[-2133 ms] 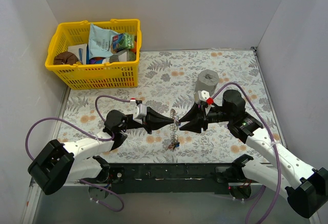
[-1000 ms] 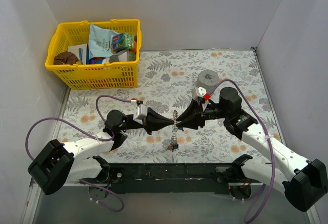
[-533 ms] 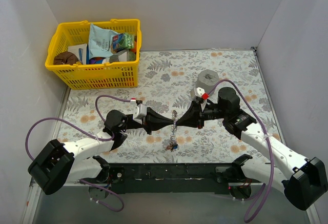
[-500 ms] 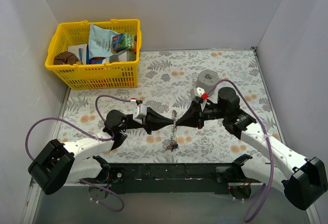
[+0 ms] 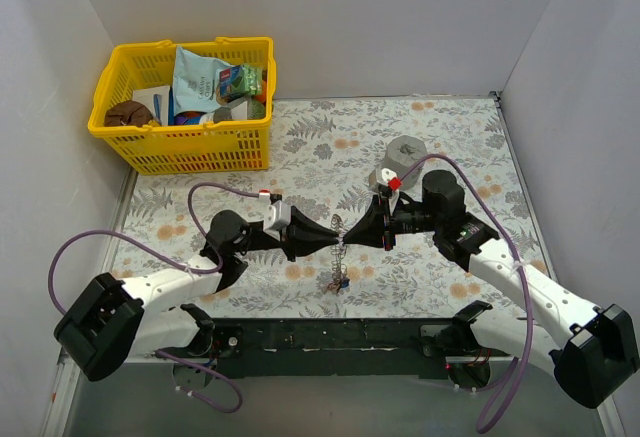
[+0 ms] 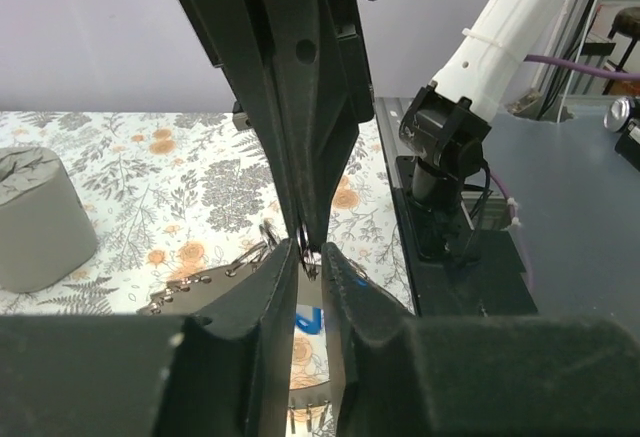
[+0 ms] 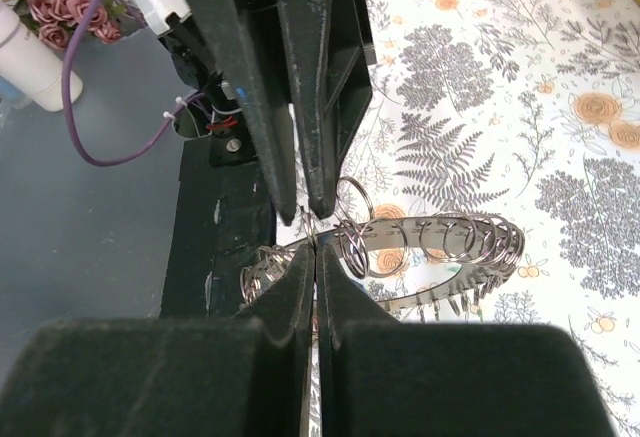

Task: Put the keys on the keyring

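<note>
Check the right tool [image 7: 316,252]: its fingers are pressed together and nip the wire of the keyring [image 7: 430,242] at their tips. The left tool [image 6: 310,272] meets it tip to tip. Its fingers stand a narrow slit apart, and you cannot tell whether they grip the wire. The keyring is held up between the two tools, its coiled loop trailing below them over the worktop [image 5: 450,127]. The keys [image 5: 338,282] hang directly beneath the tool tips.

L claw [image 5: 333,240], R claw [image 5: 351,238] at keyring [image 5: 337,259]
</note>
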